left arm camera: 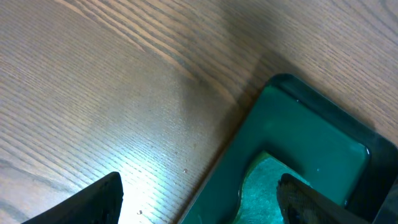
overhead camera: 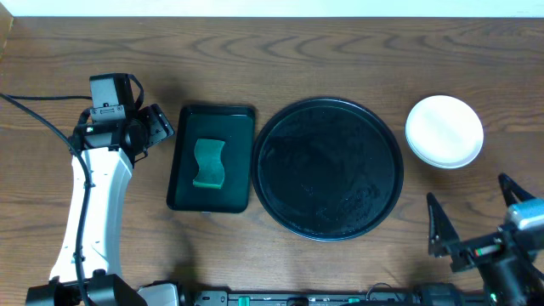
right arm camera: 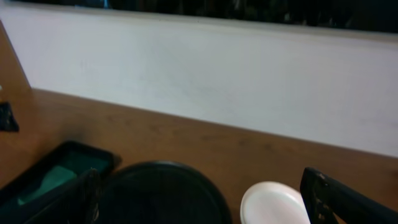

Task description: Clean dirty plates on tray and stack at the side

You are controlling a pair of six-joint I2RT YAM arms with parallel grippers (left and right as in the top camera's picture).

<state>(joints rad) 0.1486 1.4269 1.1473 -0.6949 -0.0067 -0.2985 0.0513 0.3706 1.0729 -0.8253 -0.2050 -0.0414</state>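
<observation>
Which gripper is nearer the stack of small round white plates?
Right. The right gripper hangs open on the near side of the white plates; the left gripper is far off, past the round black tray, at the dark green rectangular tray.

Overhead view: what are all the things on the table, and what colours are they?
round white plates: one small stack, number unclear, white, right of the black tray
large round glossy black tray: one, black, middle
rectangular dark green tray: one, green, left of the black tray
wavy green sponge: one, green, in the green tray
wooden table: one, brown, under everything
left gripper: one, black, open, beside the green tray
right gripper: one, black, open, near right corner
</observation>
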